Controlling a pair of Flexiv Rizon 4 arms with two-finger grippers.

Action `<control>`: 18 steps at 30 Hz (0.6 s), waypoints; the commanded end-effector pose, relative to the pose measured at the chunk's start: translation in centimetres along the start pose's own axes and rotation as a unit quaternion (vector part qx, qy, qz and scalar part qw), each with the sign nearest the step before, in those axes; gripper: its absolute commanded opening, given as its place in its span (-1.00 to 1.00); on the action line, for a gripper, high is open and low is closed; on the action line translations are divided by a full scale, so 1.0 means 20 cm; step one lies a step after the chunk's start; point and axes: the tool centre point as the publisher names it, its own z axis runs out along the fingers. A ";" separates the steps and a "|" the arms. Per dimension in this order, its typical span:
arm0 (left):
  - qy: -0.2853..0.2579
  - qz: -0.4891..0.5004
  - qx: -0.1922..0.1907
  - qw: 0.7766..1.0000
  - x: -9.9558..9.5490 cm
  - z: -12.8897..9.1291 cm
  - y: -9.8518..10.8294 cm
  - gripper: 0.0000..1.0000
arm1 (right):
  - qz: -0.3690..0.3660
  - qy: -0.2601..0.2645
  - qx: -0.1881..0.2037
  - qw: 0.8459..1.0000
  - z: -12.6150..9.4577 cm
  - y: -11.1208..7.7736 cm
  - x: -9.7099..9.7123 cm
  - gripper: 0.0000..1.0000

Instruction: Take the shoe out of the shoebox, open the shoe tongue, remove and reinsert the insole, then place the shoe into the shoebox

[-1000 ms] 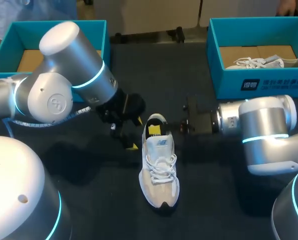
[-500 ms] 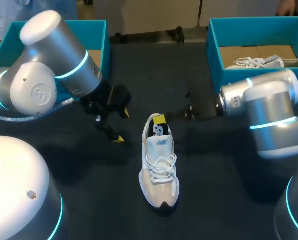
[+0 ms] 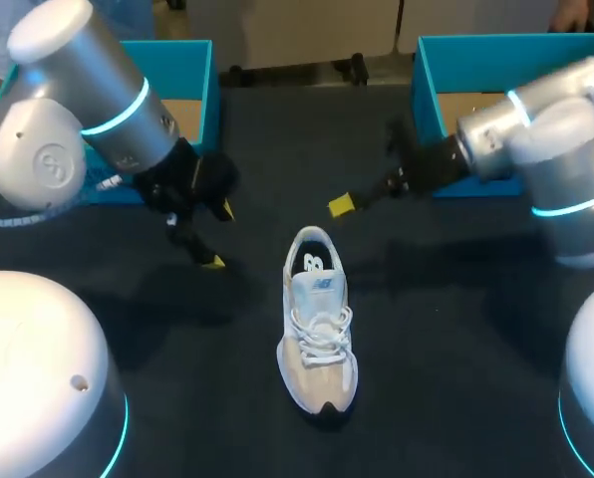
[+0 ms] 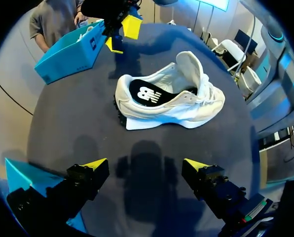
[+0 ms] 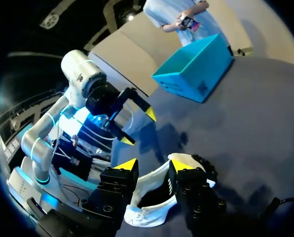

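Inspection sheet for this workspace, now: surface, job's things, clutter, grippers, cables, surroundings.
Surface: dark table.
Job's things: white shoe lies mid-table on its sole, black insole inside; right teal box holds a second shoe; left teal box stands at the far left corner.
Clutter: nothing seen.
Grippers: left gripper open, empty, beside the shoe's heel; right gripper open, empty, beyond the heel.
Cables: nothing seen on the table.
Surroundings: nothing seen reaching over the table.

White logo on the insole of the shoe; no legible text.
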 end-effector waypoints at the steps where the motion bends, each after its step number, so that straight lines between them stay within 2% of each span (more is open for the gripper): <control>1: 0.001 -0.004 -0.008 1.000 -0.02 -0.11 0.05 1.00 | 0.013 -0.049 0.070 0.996 -0.15 0.04 0.07 -0.28; 7: -0.001 0.022 -0.007 1.000 -0.03 -0.23 0.06 1.00 | 0.032 -0.099 0.079 0.991 -0.24 0.06 0.09 -0.29; 9: -0.003 0.036 -0.012 0.999 -0.05 -0.28 0.08 1.00 | 0.038 -0.118 0.080 0.989 -0.27 0.07 0.09 -0.50; 11: -0.012 0.053 -0.018 0.998 -0.07 -0.33 0.10 1.00 | 0.039 -0.138 0.080 0.986 -0.29 0.08 0.10 -1.00; 12: -0.021 0.055 -0.016 0.998 -0.08 -0.35 0.10 1.00 | 0.040 -0.145 0.082 0.985 -0.29 0.08 0.11 -1.00; 13: -0.034 0.050 0.002 0.998 -0.10 -0.38 0.11 1.00 | 0.044 -0.161 0.085 0.982 -0.29 0.08 0.11 -1.00; 14: -0.034 0.050 0.002 0.998 -0.10 -0.38 0.11 1.00 | 0.052 -0.192 0.083 0.977 -0.29 0.08 0.11 -1.00; 16: -0.034 0.050 0.002 0.998 -0.10 -0.38 0.11 1.00 | 0.054 -0.196 0.082 0.976 -0.29 0.08 0.11 -1.00; 17: -0.034 0.050 0.002 0.998 -0.10 -0.38 0.11 1.00 | 0.063 -0.227 0.070 0.969 -0.29 0.07 0.11 -1.00; 18: -0.034 0.050 0.002 0.998 -0.10 -0.38 0.11 1.00 | 0.069 -0.236 0.060 0.967 -0.29 0.06 0.12 -1.00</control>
